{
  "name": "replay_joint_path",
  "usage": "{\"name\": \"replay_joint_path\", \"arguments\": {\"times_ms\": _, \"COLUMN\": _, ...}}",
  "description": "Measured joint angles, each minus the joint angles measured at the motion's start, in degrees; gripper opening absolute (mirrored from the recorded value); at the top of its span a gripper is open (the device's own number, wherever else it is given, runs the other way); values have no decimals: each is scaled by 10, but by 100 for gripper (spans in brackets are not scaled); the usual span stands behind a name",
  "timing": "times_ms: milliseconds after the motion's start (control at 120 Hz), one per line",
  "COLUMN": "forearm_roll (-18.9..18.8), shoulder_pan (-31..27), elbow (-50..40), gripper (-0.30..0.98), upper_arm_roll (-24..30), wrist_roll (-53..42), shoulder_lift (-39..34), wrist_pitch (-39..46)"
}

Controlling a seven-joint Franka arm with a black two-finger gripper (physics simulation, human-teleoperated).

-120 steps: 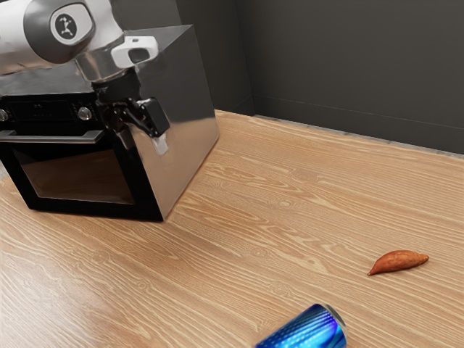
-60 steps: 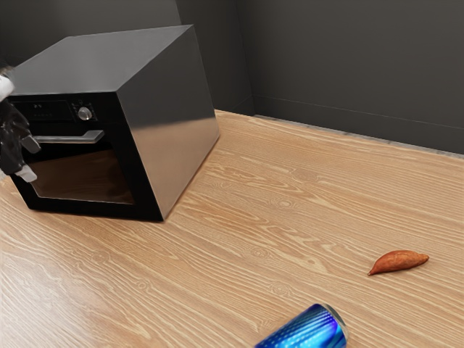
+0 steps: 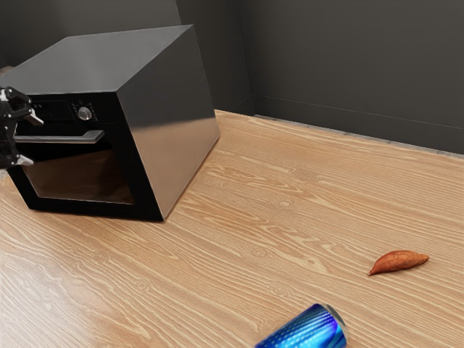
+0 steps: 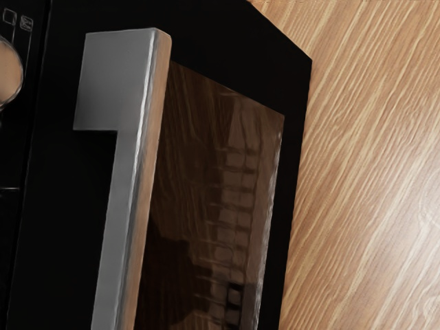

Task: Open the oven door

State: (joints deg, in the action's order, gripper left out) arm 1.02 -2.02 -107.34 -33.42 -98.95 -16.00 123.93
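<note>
Soft, even light bathes a wooden worktop [image 3: 254,217] in the exterior view, paling to a milky glare toward the near corner at the exterior view's left. Behind it, a charcoal wall [image 3: 348,65] sits in dim gloom. The oven's side panel [image 3: 170,138] runs from dark grey above to a warm reflected glow below, while a metallic blue can [image 3: 308,333] throws back bright glints and a sweet potato [image 3: 399,261] casts a faint shadow. In the wrist view, a white highlight streaks the metal handle [image 4: 127,172], brown reflections band the dark door glass [image 4: 199,165], and whitish glare washes the wood.
</note>
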Motion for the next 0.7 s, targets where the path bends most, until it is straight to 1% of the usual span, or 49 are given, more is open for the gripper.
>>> {"name": "replay_joint_path", "arguments": {"times_ms": 108, "forearm_roll": 46, "shoulder_pan": -4, "elbow": 26, "gripper": 69, "upper_arm_roll": -1, "wrist_roll": -60, "shoulder_lift": 36, "wrist_pitch": 1}}
{"name": "replay_joint_path", "arguments": {"times_ms": 192, "forearm_roll": 63, "shoulder_pan": -6, "elbow": 27, "gripper": 69, "upper_arm_roll": -1, "wrist_roll": -95, "shoulder_lift": 45, "wrist_pitch": -2}}
{"name": "replay_joint_path", "arguments": {"times_ms": 267, "forearm_roll": 61, "shoulder_pan": -6, "elbow": 26, "gripper": 69, "upper_arm_roll": -2, "wrist_roll": -117, "shoulder_lift": 47, "wrist_pitch": -4}}
{"name": "replay_joint_path", "arguments": {"times_ms": 475, "forearm_roll": 57, "shoulder_pan": -9, "elbow": 23, "gripper": 69, "upper_arm_roll": -40, "wrist_roll": -160, "shoulder_lift": 40, "wrist_pitch": -9}}
{"name": "replay_joint_path", "arguments": {"times_ms": 650, "forearm_roll": 58, "shoulder_pan": -9, "elbow": 28, "gripper": 69, "upper_arm_roll": -45, "wrist_roll": -181, "shoulder_lift": 45, "wrist_pitch": -7}}
{"name": "replay_joint_path", "arguments": {"times_ms": 700, "forearm_roll": 59, "shoulder_pan": -10, "elbow": 35, "gripper": 69, "upper_arm_roll": -46, "wrist_roll": -184, "shoulder_lift": 56, "wrist_pitch": -6}}
